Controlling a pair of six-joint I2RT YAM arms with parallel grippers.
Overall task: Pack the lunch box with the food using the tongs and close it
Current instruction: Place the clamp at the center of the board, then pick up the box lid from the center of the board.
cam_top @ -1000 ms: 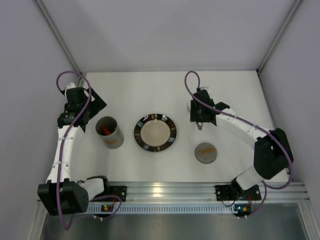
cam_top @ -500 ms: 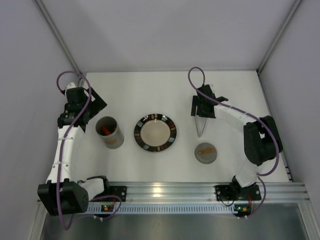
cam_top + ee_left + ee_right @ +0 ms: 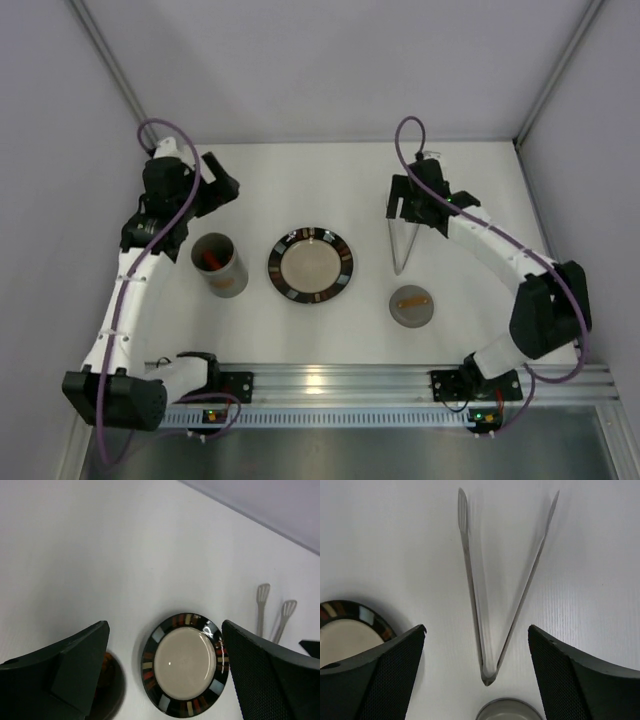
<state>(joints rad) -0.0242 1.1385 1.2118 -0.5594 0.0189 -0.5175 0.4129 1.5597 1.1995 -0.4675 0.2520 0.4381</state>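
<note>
Tongs lie flat on desk, apex toward lid; set aside, probably for closing lunch box. Right claw above: spread, empty. Left claw: wide, empty.

Tongs: a second ago I had them clamped and tipped up in the right gripper. They now lie flat and released on the worktop, arms sprung into a V.
Right gripper: its jaws have spread wide and it has pulled back toward the far wall, clear of the tongs.
Right arm: I see the elbow swung further out to the right.
Left gripper: it has withdrawn from beside the lunch box toward the far edge.
</note>
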